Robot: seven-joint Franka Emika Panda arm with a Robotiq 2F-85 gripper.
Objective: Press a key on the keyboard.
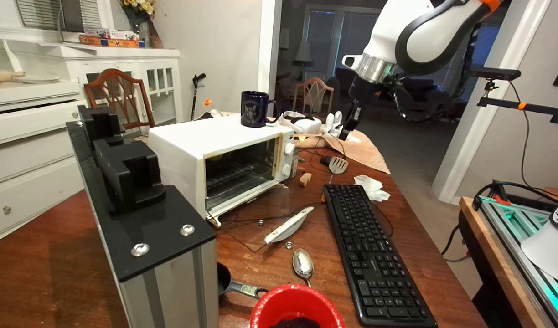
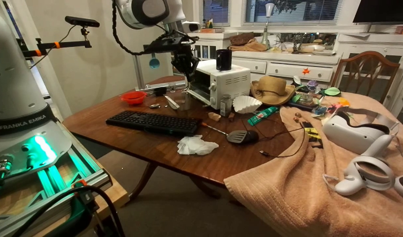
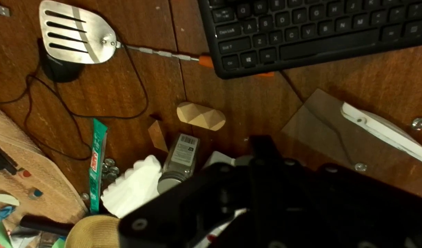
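My gripper (image 3: 264, 146) hangs in the air, apart from the keyboard (image 2: 153, 121). It is closed with nothing held, I judge because one narrow tip suits such small keys (image 3: 308, 31). In an exterior view the keyboard lies on the table (image 2: 221, 164), on the near side of the oven (image 2: 229, 80) and left of the spatula (image 2: 237, 136). The spatula's orange handle (image 3: 206, 61) runs beneath the keyboard's corner; pressing there might rock it.

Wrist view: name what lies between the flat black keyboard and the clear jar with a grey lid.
In the wrist view, a tan, faceted, wooden-looking block lies between the keyboard and jar.
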